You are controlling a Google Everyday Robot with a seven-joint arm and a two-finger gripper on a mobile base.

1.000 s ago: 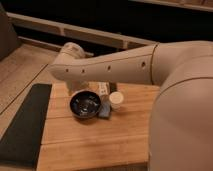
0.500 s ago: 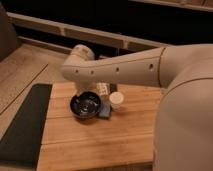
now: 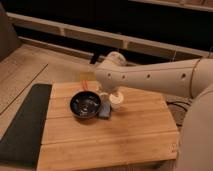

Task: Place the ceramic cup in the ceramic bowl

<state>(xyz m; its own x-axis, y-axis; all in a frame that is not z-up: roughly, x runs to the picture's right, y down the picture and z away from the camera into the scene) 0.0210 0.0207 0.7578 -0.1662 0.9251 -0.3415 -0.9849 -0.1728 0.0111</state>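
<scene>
The gripper [image 3: 113, 93] is seen beneath the rounded cream wrist of the arm, directly over the ceramic cup [image 3: 116, 103]. How far it is open cannot be told, nor whether the cup is touched. The cup, a small cream-white cylinder, is stood upright on the slatted wooden table [image 3: 115, 142], just right of a small blue-grey block [image 3: 105, 111]. The ceramic bowl [image 3: 85, 106], round, shallow and glossy black, is set left of the block. A dark mat [image 3: 22, 127] is laid along the table's left side. Compared with half a second ago, the wrist has been swung rightward and lowered; cup and bowl are unmoved.
</scene>
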